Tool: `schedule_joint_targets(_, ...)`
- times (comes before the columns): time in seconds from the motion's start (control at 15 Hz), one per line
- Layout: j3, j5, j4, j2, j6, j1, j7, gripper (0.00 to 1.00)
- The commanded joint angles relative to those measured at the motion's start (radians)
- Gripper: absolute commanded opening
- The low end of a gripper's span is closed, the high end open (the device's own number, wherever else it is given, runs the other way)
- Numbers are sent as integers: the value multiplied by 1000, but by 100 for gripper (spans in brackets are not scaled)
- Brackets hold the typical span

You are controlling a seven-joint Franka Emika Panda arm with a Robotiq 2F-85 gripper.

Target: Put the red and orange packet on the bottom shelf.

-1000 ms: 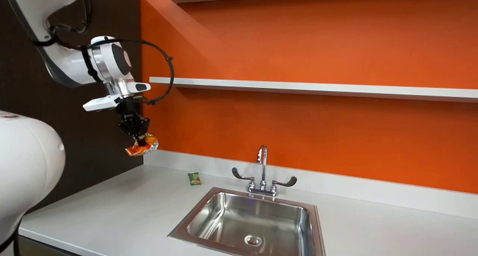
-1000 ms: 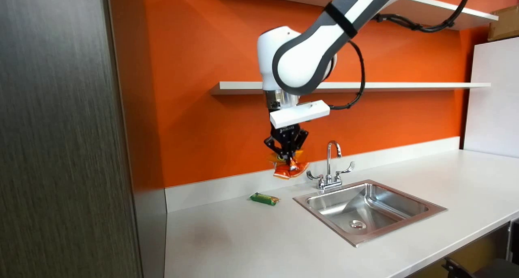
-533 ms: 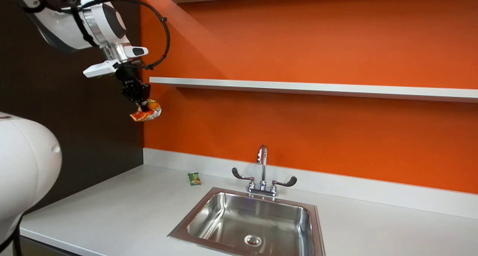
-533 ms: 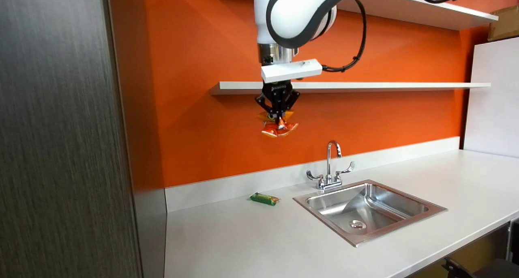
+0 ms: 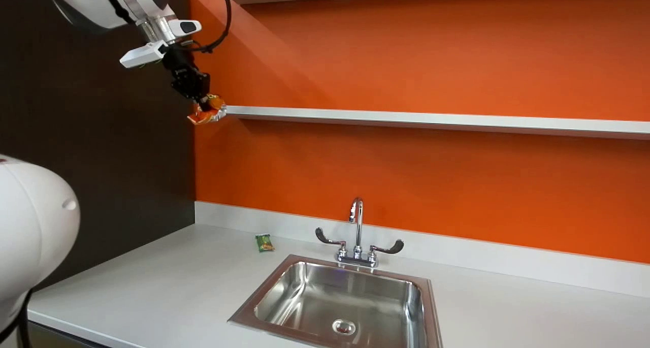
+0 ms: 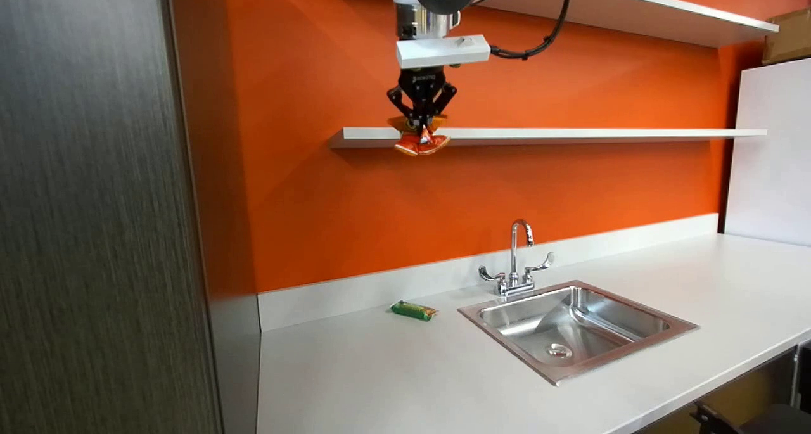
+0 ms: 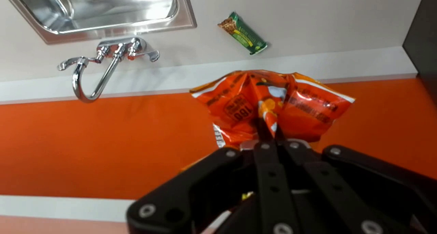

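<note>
The red and orange packet (image 5: 205, 117) hangs crumpled in my gripper (image 5: 204, 105), which is shut on its middle. In the wrist view the packet (image 7: 235, 107) is pinched between the fingertips, with its sides spread out left and right. The bottom shelf (image 5: 406, 118) is the long white board on the orange wall; it also shows in an exterior view (image 6: 602, 133) and at the lower left of the wrist view (image 7: 61, 208). In both exterior views the packet overlaps the shelf's left part, at about board height and in front of it. My gripper (image 6: 419, 127) points down.
A small green bar packet (image 6: 413, 310) lies on the white countertop (image 6: 355, 370). A steel sink (image 5: 284, 274) with a tall faucet (image 5: 358, 226) stands beside it. A dark panel (image 5: 117, 150) stands at the left. An upper shelf (image 6: 684, 12) hangs above.
My gripper has risen with the packet from well below the shelf to about shelf height. The packet stays gripped. The green bar packet has not moved.
</note>
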Motion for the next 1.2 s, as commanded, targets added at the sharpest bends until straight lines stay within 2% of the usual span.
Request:
schedule_joint_targets(0.0,41,-60,135,46,-64,-37,9,1)
schedule_joint_targets(0.6,15,-179,407,221,-117,-40,-2,1)
schedule_joint_targets(1.13,-71,-220,618,422,-134,-1,-11,1)
